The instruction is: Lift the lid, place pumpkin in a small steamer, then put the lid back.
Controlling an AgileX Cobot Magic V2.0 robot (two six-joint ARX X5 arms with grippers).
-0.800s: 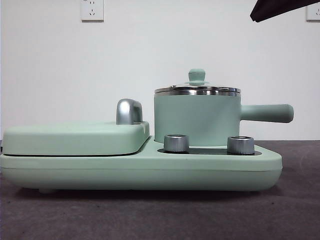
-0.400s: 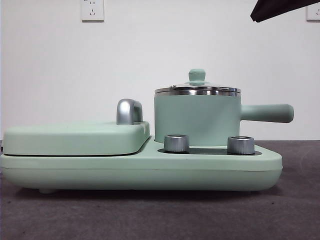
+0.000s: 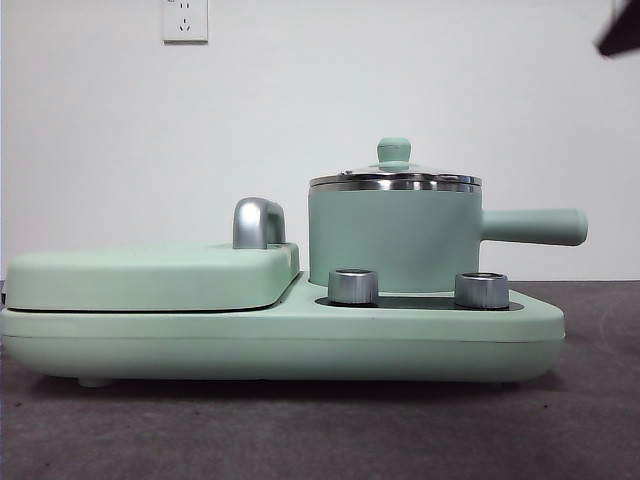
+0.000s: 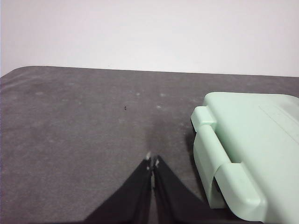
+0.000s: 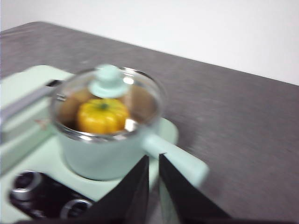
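Right gripper (image 5: 153, 161): two black jaws nearly together, narrow slit between them, nothing held. Hovering above and just short of the long straight mint-green side handle (image 5: 175, 156) of the small steamer (image 5: 100, 156), a mint-green cylindrical pot with steel rim. Wrist picture blurred. In front view, only a dark tip (image 3: 622, 35) at the top corner on the pot-handle side, well above the pot.

Lid (image 5: 108, 95), round clear glass disc with steel rim and small mint-green knob (image 5: 108, 81): seated flat on the small steamer rim, knob upright at centre. Same in front view: lid (image 3: 394, 180) level on pot (image 3: 394, 240).

Pumpkin (image 5: 103, 115), small glossy yellow-orange ribbed toy with green stem: inside the small steamer, seen through the glass, under the knob. Hidden by the pot wall in front view.

Small steamer standing on the wide flat mint-green appliance base (image 3: 280, 340), behind two silver knobs (image 3: 353, 287), side handle (image 3: 530, 227) pointing away from the large flat mint-green rectangular cover (image 3: 150, 275). Cover beside the pot on the same base; silver handle (image 3: 258, 222) on the cover edge nearest the pot.

Left gripper (image 4: 152, 163): black jaws pressed together at the tips, nothing between them. Over bare dark grey table (image 4: 84, 130), just beside the outer end of the mint-green cover (image 4: 252, 144), on the far side from the small steamer.
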